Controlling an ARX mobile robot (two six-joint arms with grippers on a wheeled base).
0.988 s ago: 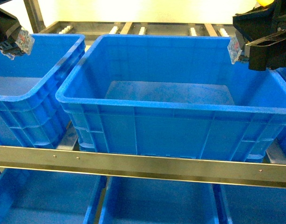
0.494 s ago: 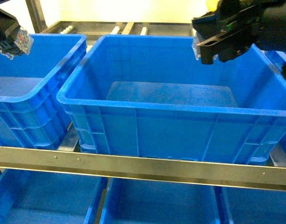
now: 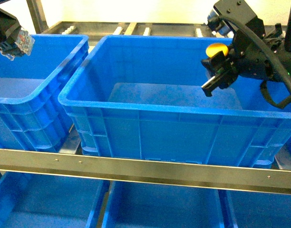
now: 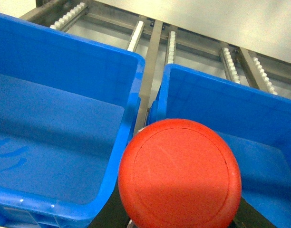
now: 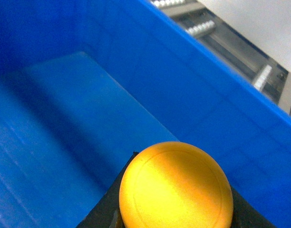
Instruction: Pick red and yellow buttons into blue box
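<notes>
Lower shelf: more blue bins sit below a metal rail crossing the front of the head view
Blue box: the large blue crate stands just behind the rail at centre; its floor is bare blue plastic
Yellow button: its yellow cap is above the box's right inner side, held up off the floor; in the right wrist view the yellow cap fills the lower frame over the box interior
Right claw: right claw is closed on the yellow button, inside the box's rim line
Red button: its red cap looms in the left wrist view, above the gap between two crates
Left claw: left claw at the far left over the neighbouring crate, holding the red button
Far: roller tracks run behind the crates
</notes>
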